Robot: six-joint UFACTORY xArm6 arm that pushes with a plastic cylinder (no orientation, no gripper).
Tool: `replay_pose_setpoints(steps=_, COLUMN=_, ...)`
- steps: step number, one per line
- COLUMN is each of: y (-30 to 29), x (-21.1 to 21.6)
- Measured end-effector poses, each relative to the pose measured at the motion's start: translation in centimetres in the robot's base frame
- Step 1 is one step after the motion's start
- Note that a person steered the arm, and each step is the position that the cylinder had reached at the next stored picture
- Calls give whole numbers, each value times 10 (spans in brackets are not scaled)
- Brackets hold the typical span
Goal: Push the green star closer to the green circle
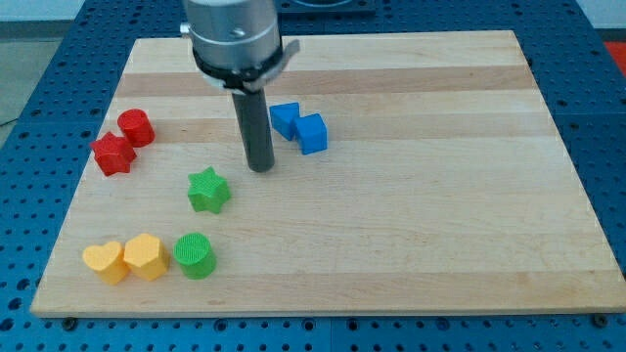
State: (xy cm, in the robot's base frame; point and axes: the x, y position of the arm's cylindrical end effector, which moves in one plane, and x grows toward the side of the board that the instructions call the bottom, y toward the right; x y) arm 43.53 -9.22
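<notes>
**Inspector:** Condition of the claw?

**Assessor:** No claw is fitted, so neither a released nor a clenched state applies. The arm ends in a dark rod. My tip (260,168) stands on the wooden surface (440,225), left of centre, nearer the top edge. It holds nothing and touches no block.

**Inspector:** Position of the task items?

**Assessor:** The green star (208,190) lies just below and to the left of my tip, with a small gap between them. The green circle (195,255) sits lower, towards the bottom-left corner, near the bottom edge and apart from the star.

**Inspector:** Other items?

**Assessor:** A yellow heart (104,261) and a second yellow block (145,256), shape unclear, touch one another just left of the green circle. A red star (112,154) and a red cylinder (136,128) sit together by the left edge. Two blue blocks (299,126), shapes unclear, adjoin each other just right of the rod, towards the top edge.
</notes>
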Motion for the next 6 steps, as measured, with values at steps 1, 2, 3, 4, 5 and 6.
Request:
replay_pose_setpoints(steps=1, y=-41, x=-1)
replay_pose_setpoints(steps=2, y=-41, x=18)
replay_pose_setpoints(steps=3, y=-38, x=48)
replay_pose_setpoints(steps=4, y=-37, x=65)
replay_pose_setpoints(steps=5, y=-34, x=57)
replay_pose_setpoints(steps=6, y=-4, x=47)
